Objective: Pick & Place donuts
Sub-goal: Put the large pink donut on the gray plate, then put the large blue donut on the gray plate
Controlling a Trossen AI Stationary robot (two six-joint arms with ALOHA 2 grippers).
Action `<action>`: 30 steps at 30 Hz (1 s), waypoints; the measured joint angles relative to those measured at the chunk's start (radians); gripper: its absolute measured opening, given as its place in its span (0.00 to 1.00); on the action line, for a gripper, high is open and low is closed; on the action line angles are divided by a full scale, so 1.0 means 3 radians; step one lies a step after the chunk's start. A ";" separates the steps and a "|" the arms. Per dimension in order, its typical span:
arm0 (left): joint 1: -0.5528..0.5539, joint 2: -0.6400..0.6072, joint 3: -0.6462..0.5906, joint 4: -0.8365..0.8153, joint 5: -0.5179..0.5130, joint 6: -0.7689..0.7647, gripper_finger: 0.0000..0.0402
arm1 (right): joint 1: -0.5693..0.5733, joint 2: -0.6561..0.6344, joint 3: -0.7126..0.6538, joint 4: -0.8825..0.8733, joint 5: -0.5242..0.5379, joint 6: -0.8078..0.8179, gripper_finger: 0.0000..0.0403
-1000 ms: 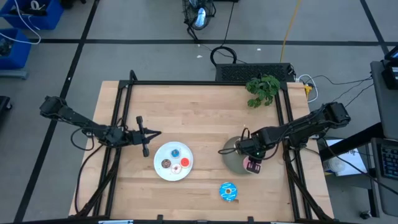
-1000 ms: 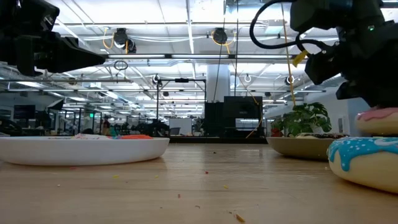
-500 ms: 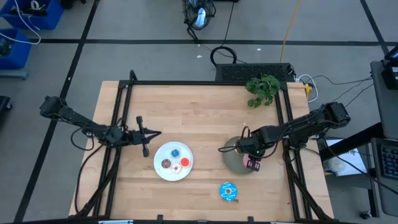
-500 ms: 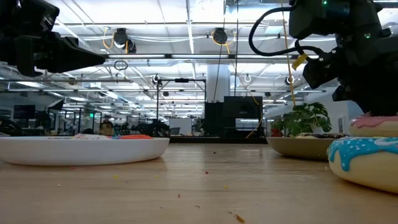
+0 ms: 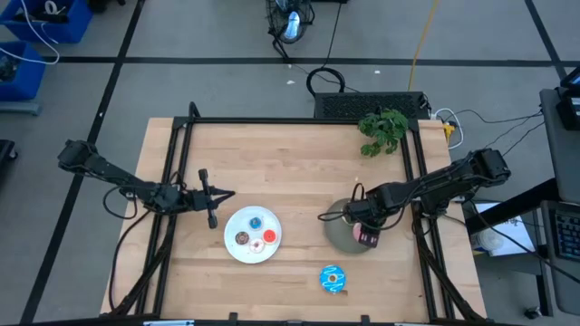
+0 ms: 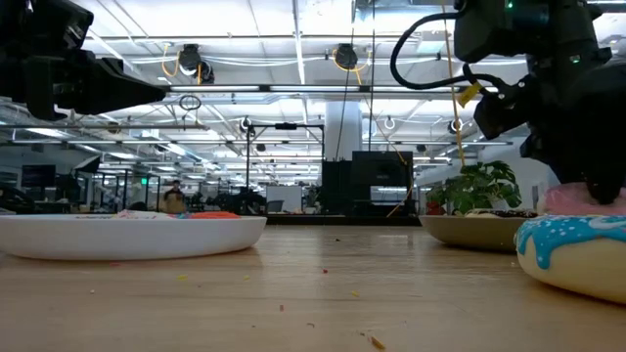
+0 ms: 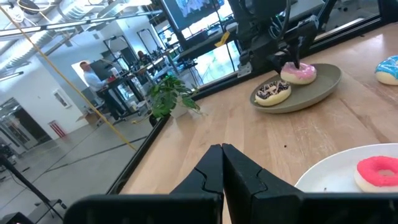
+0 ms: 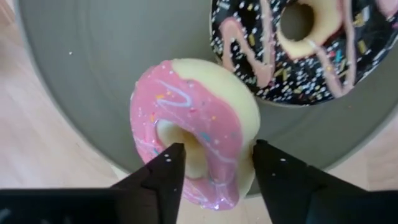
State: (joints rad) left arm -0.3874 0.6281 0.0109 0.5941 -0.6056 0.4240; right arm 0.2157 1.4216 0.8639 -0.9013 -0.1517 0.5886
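Note:
A pink donut lies on the near side of the grey plate, beside a speckled chocolate donut. My right gripper stands over it from above, fingers apart: one over the hole, one outside the rim. A larger blue donut rests on the bare table near the front edge. The white plate holds tiny donuts: blue, brown, red, pale pink. My left gripper hovers shut, left of the white plate. My right gripper has one side of the pink donut's ring between its spread fingers, which come from above. Whether the fingers touch the ring, I cannot tell. The donut rests on the grey plate near the plate's rim.
A small green plant stands at the far right corner. Black frame rails run along the table's left, right and far sides. Bare wood lies between the two plates and along the far half of the table.
My right gripper has gone down and slightly toward the grey plate's middle with the pink donut, which now rests on the plate instead of hanging above it. My left arm has kept still.

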 joint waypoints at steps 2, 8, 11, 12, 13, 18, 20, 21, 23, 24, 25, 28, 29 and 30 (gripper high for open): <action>0.0000 0.0000 0.0000 0.0000 0.0000 -0.0003 0.01 | 0.0000 0.0000 0.0000 -0.0022 -0.0007 0.0002 0.47; 0.0000 0.0000 0.0000 0.0000 0.0000 -0.0016 0.01 | 0.0000 0.0000 0.0069 -0.0135 -0.0021 -0.0055 0.50; 0.0000 0.0000 0.0000 0.0001 0.0000 0.0039 0.01 | 0.0000 0.0000 0.0198 -0.0283 -0.0015 -0.0154 0.50; 0.0000 0.0000 0.0000 0.0001 0.0000 0.0041 0.01 | 0.0000 0.0000 0.0252 -0.0342 -0.0012 -0.0167 0.49; 0.0001 0.0000 0.0000 0.0001 0.0000 0.0041 0.01 | 0.0000 0.0000 0.0309 -0.0408 -0.0009 -0.0171 0.49; 0.0000 0.0000 0.0000 0.0001 0.0000 0.0028 0.01 | 0.0029 0.0000 0.0649 -0.0651 0.0205 -0.0080 0.49; 0.0000 0.0000 0.0000 0.0001 0.0000 0.0002 0.01 | 0.0092 0.0000 0.0776 -0.0676 0.0292 -0.0078 0.47; 0.0000 0.0000 0.0000 0.0001 0.0000 -0.0004 0.01 | 0.0130 0.0000 0.0832 -0.0674 0.0331 -0.0079 0.45; 0.0000 0.0000 0.0000 0.0001 0.0000 -0.0024 0.01 | 0.0205 -0.0001 0.0916 -0.0619 0.0404 -0.0040 0.41; 0.0000 0.0000 0.0000 0.0001 0.0000 -0.0024 0.01 | 0.0239 0.0000 0.0947 -0.0568 0.0429 -0.0004 0.38; 0.0000 0.0000 0.0000 0.0001 0.0000 -0.0024 0.01 | 0.0273 0.0000 0.0972 -0.0505 0.0439 0.0024 0.35; 0.0000 0.0000 0.0000 0.0001 0.0000 -0.0001 0.01 | 0.0377 0.0000 0.1008 -0.0277 0.0443 0.0066 0.25; 0.0000 -0.0001 0.0000 0.0001 0.0000 0.0028 0.01 | 0.0408 0.0000 0.1009 -0.0194 0.0437 0.0055 0.21; 0.0000 0.0000 0.0000 0.0001 0.0000 0.0049 0.01 | 0.0438 0.0000 0.1012 -0.0130 0.0431 0.0039 0.17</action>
State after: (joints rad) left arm -0.3874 0.6281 0.0109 0.5945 -0.6056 0.4386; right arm 0.3471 1.4216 1.1673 -0.9403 -0.0225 0.6004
